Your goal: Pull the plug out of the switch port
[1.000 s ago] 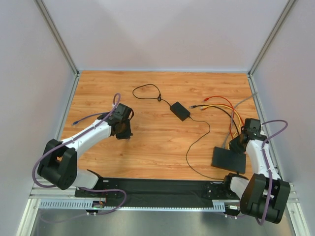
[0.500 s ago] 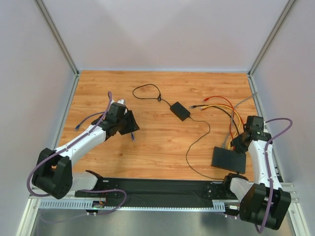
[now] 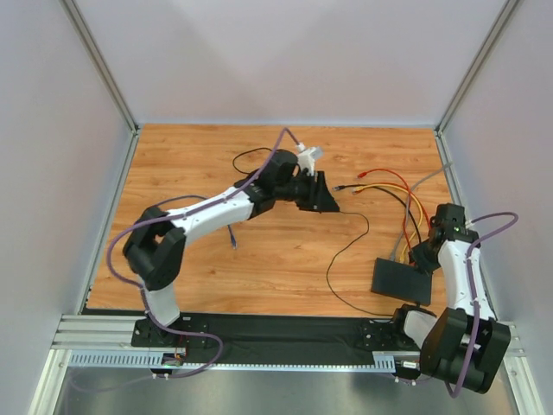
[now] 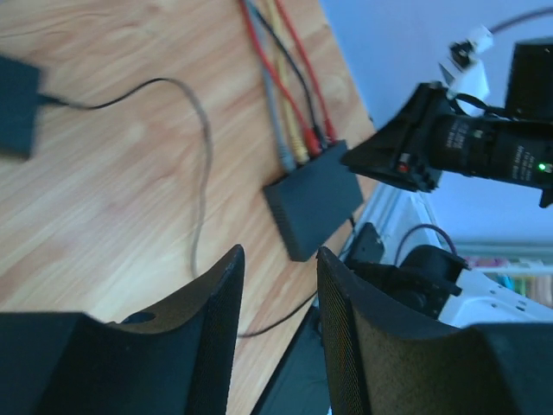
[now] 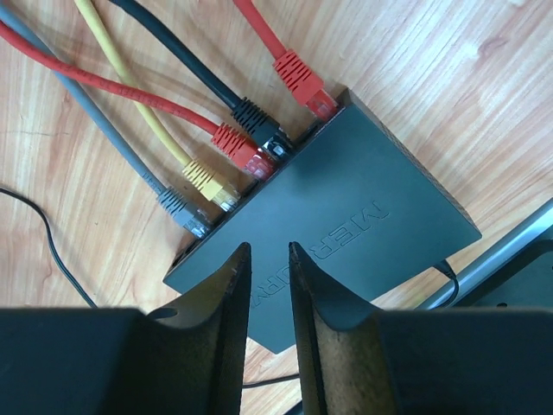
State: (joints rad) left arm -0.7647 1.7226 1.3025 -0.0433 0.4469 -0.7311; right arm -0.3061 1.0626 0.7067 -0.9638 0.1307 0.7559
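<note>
The switch (image 5: 346, 233), a flat black box, lies near the table's front right (image 3: 402, 281). Along its far edge sit several plugs: grey (image 5: 177, 210), yellow (image 5: 207, 184), red (image 5: 235, 147), black (image 5: 257, 121) and a second red (image 5: 302, 78). My right gripper (image 5: 270, 251) hovers just above the switch's top, jaws a little open with nothing between them; from above it shows at the switch's far edge (image 3: 421, 257). My left gripper (image 4: 278, 259) is open and empty, reaching across the table's middle (image 3: 324, 197) and facing the switch (image 4: 313, 207).
A small black power adapter (image 4: 17, 104) lies by the left gripper, its thin black lead (image 3: 346, 251) looping to the switch. Red, yellow, grey and black cables (image 3: 397, 194) fan out at the far right. A loose blue cable end (image 3: 232, 237) lies at centre left.
The left arm has swung from the table's left side to the centre, over the adapter. Both grippers went from shut to open. The right arm barely moved.
</note>
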